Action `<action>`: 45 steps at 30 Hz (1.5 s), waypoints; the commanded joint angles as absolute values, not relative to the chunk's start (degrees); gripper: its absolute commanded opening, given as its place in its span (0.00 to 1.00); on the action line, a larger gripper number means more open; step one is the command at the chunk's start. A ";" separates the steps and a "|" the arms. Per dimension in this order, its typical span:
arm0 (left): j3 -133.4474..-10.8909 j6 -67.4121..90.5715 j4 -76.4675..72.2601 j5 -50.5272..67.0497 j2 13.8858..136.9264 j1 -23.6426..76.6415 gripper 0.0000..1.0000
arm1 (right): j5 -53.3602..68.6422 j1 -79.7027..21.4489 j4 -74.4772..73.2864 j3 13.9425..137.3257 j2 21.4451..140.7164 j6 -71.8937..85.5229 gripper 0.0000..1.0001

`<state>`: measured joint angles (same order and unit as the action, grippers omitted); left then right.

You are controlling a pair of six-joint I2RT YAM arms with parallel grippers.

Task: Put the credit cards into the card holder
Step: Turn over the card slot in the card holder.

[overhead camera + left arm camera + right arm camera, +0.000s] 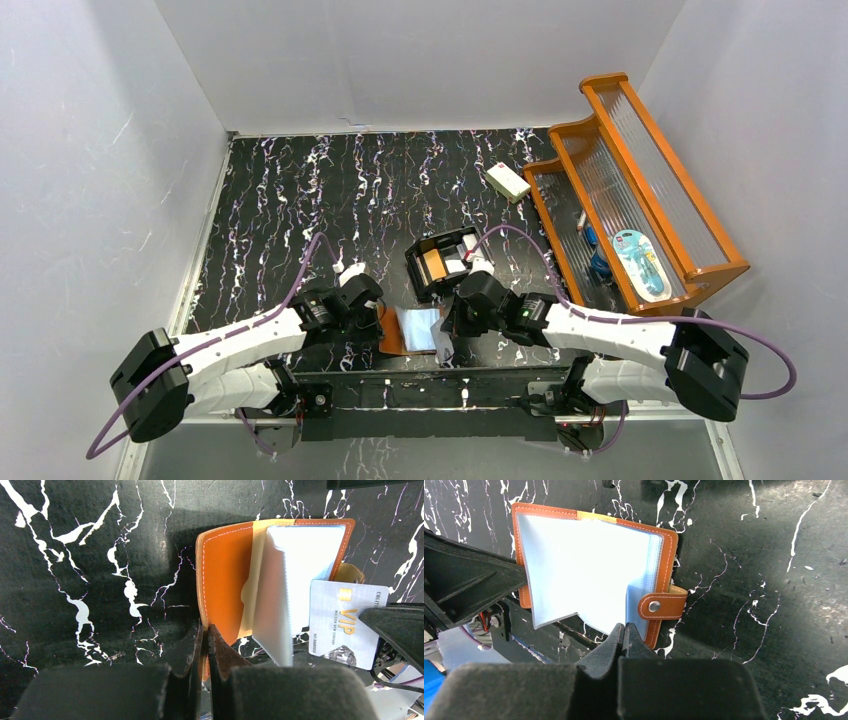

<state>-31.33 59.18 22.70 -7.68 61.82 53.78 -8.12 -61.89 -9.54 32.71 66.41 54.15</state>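
Note:
The brown card holder [392, 332] lies open near the table's front edge, between both grippers. In the left wrist view my left gripper [206, 629] is shut on the near edge of its orange-brown cover [225, 575], and the pale slot sheets [300, 565] stand fanned up. A grey credit card [344, 622] marked VIP sits at the sheets' right edge, its far side pinched by my right gripper [624, 628], which is shut. The snap tab [663, 605] sticks out to the right. More credit cards, one orange [433, 264] and one white [456, 258], rest in a black box.
The black compartmented box [420, 280] stands just behind the holder. A white block [507, 181] lies at the back right. An orange wooden rack [640, 180] with small items fills the right side. White walls close in the table.

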 commanded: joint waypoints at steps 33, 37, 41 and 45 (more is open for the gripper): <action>-29.83 61.30 20.57 -4.51 61.65 53.65 0.05 | -4.28 -60.87 3.72 36.68 72.26 52.91 0.00; -29.79 61.27 21.08 -4.66 62.32 53.67 0.03 | -7.51 -60.47 -9.39 40.96 67.20 50.30 0.00; -29.96 61.25 21.18 -4.76 62.41 53.68 0.02 | -9.71 -59.90 -17.54 40.77 62.12 49.06 0.00; -30.12 61.22 21.23 -4.77 62.37 53.68 0.01 | -10.04 -59.16 -19.17 38.54 59.11 49.17 0.00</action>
